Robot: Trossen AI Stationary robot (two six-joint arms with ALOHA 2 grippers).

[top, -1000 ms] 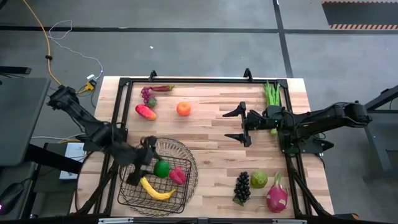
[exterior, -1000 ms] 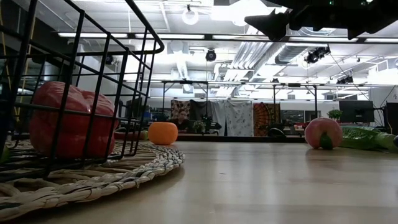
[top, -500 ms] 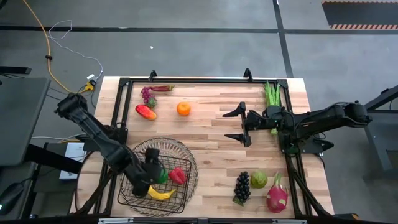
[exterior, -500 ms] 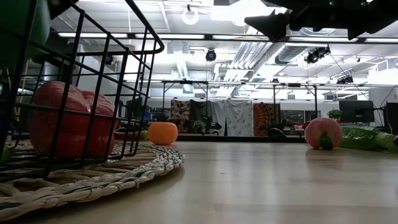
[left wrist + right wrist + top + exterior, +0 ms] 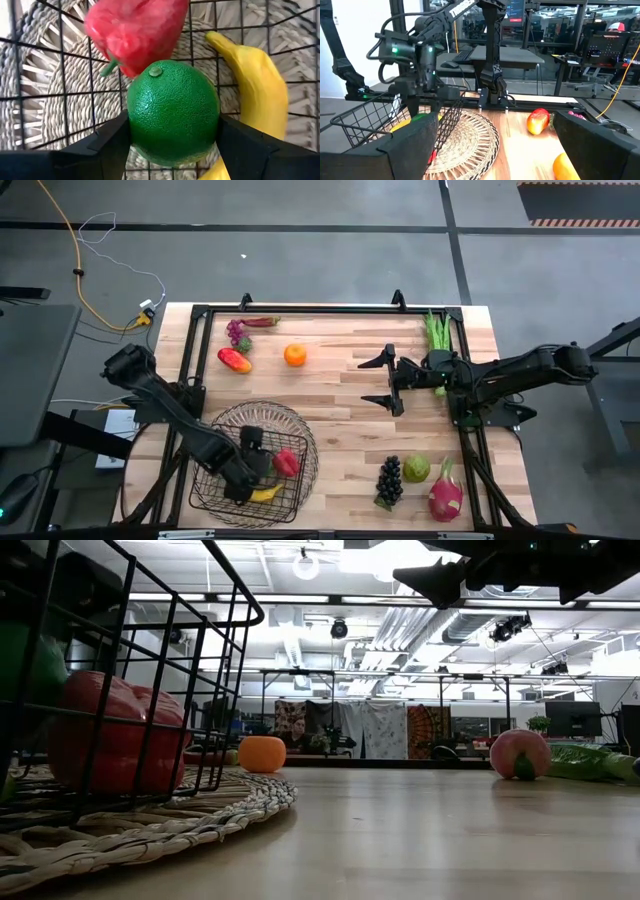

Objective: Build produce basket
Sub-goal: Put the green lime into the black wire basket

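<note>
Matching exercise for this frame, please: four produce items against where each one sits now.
Items:
1. lime
2. banana
3. orange
4. dragon fruit

Places:
A. bare table, far side
B. table's near right corner
C. between the left gripper's fingers, inside the basket
D. lying on the basket's mesh bottom

Pairs: 1-C, 2-D, 3-A, 4-B
</note>
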